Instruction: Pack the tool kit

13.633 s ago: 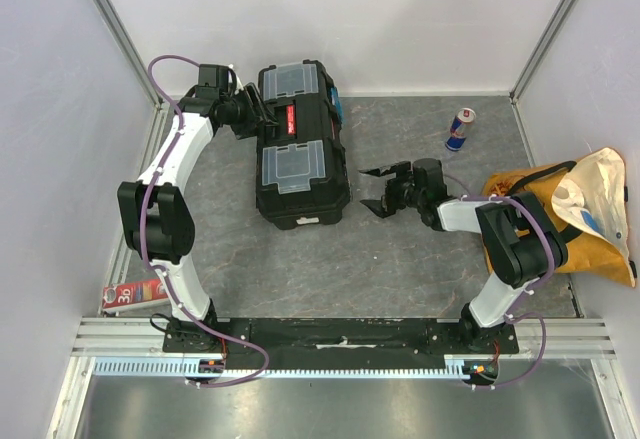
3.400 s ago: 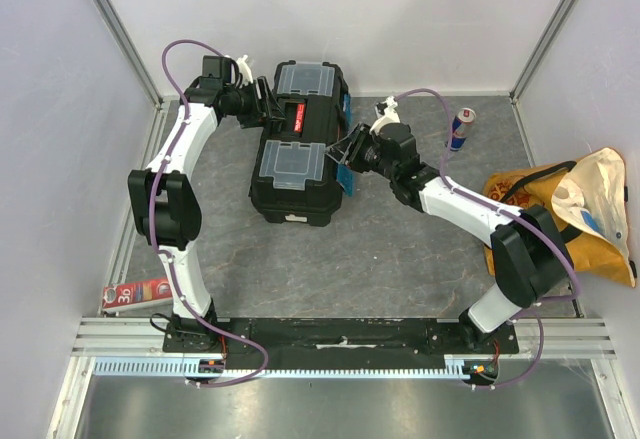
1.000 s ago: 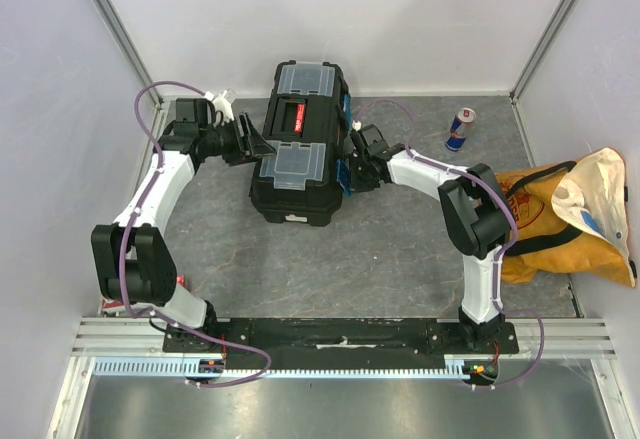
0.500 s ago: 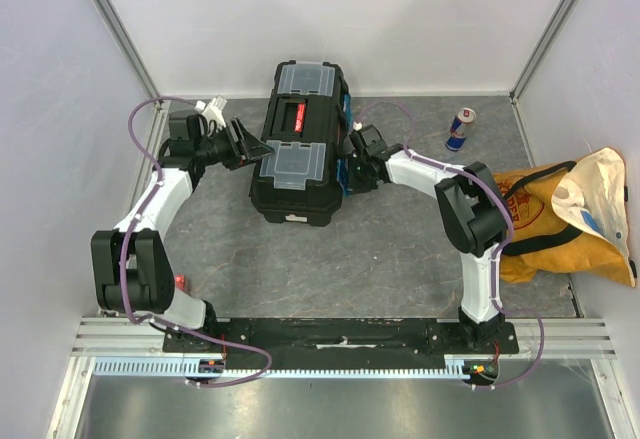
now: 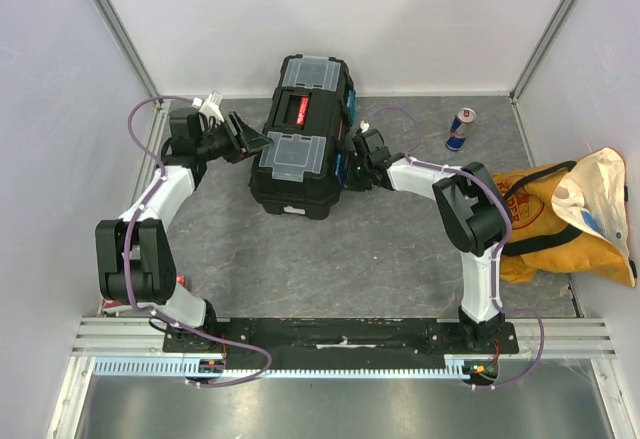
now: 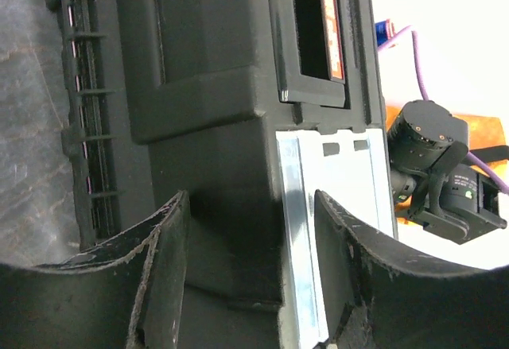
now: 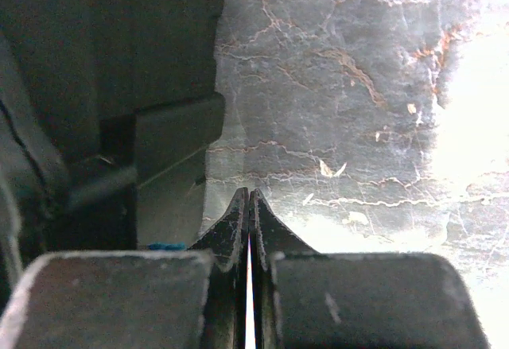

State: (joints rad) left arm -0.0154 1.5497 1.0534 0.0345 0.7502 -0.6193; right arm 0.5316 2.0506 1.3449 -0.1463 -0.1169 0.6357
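We judge: squaring large black plastic toolbox [image 5: 300, 149] | left pincer [image 6: 250, 202] half-spread, empty, at its left side | right pincer [image 7: 249, 194] pinched closed at its right side | we advise slow, balanced pushes.

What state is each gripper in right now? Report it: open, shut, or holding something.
Left gripper: jaws open, holding nothing, pointed at the toolbox.
Right gripper: jaws shut, nothing between them.

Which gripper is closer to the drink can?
Right. The right gripper sits beside the toolbox, on the side facing the drink can; the left gripper is at the toolbox's opposite side.
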